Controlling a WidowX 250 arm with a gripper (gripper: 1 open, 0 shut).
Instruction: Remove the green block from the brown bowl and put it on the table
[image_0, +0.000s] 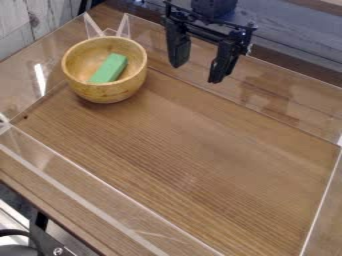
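Note:
A round light-brown wooden bowl, the brown bowl (106, 84), stands near the far left corner of the table (201, 160). Inside it lies the green block (108, 68), a flat bright-green bar slanting across the pale inner surface. My black gripper (198, 58) hangs above the table to the right of the bowl, its two fingers spread well apart with nothing between them. One finger (177, 47) is close to the bowl's right rim and does not touch it.
Raised transparent edges (80, 190) run around the wood-grain tabletop. Behind the far edge is a grey plank wall (301, 35). Dark equipment (27, 245) sits below the table's near left corner.

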